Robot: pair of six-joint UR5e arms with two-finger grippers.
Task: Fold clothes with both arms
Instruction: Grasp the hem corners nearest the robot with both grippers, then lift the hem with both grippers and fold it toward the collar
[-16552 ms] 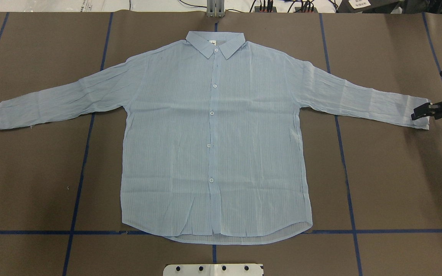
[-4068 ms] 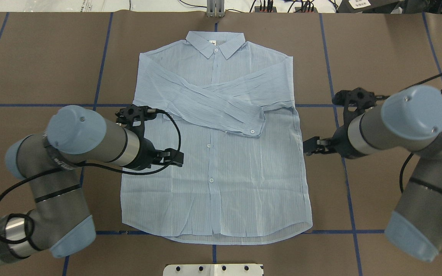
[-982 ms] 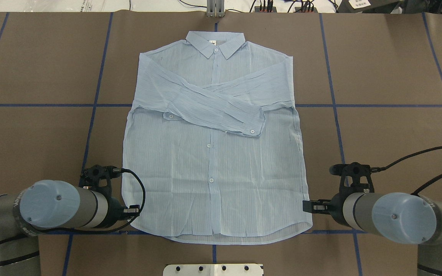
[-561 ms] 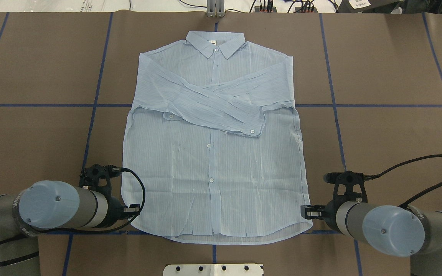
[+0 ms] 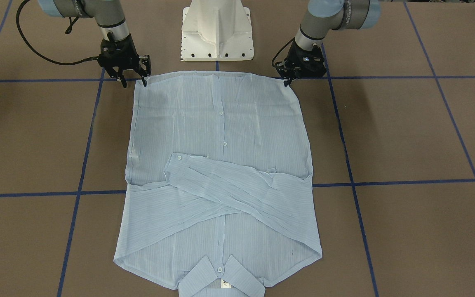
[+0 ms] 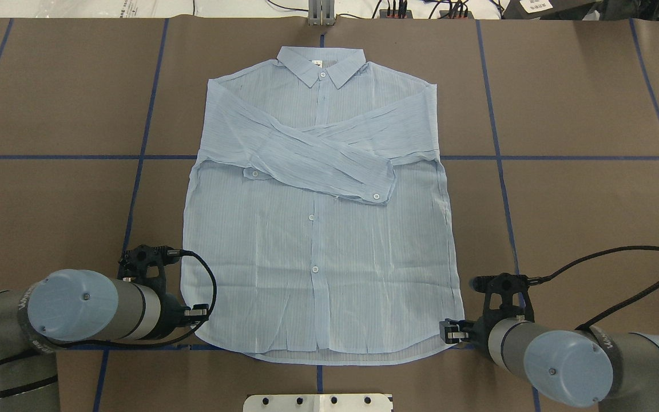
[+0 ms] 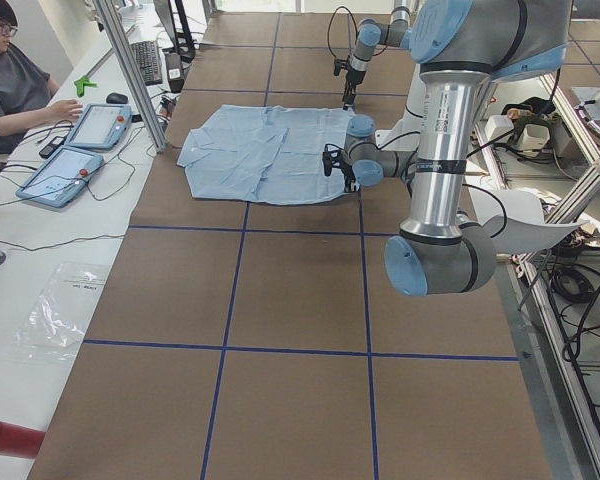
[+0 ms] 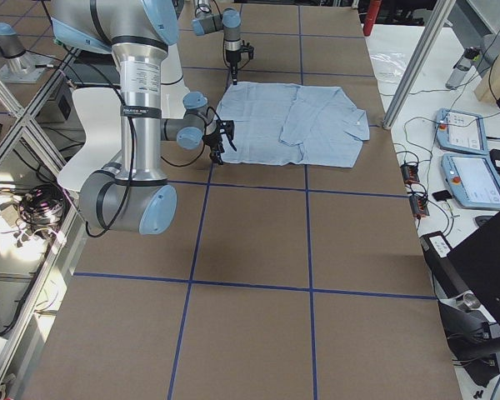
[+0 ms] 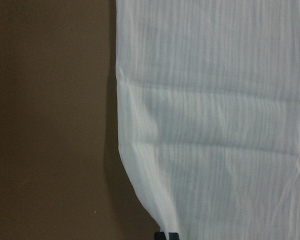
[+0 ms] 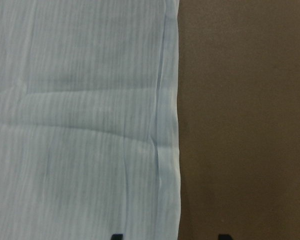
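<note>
Starting nearest the robot, the white pedestal base (image 5: 217, 33) stands just behind the hem of the shirt (image 6: 318, 246), and a gripper sits at each hem corner.

The overhead view shows the left gripper (image 6: 203, 312) as a narrow black tip touching the hem's left corner. Its wrist camera adds what that view cannot: the fingertips (image 9: 167, 235) are drawn together right on the cloth's edge, pinching it. The right gripper (image 5: 134, 82) is half hidden under its own wrist from overhead. The front-facing view shows its two fingers spread apart at the other corner. Its wrist camera confirms this, with one tip over the cloth, the other over bare table (image 6: 592, 217) and the shirt's side edge between them, so its jaws stand wide and hold nothing.

The shirt lies flat, buttoned front upward, in the middle of the brown table. Its long axis runs straight away from the robot, with the hem at the near side. Farther out, both sleeves (image 6: 329, 163) are folded in and cross over the chest. A buttoned cuff (image 6: 376, 196) lies on top, right of the placket.

The collar (image 6: 321, 64) points to the far edge, and the front-facing view shows the neck label (image 5: 225, 284) most plainly. Only the left side view shows a seated person (image 7: 15, 80) beyond that edge.
</note>
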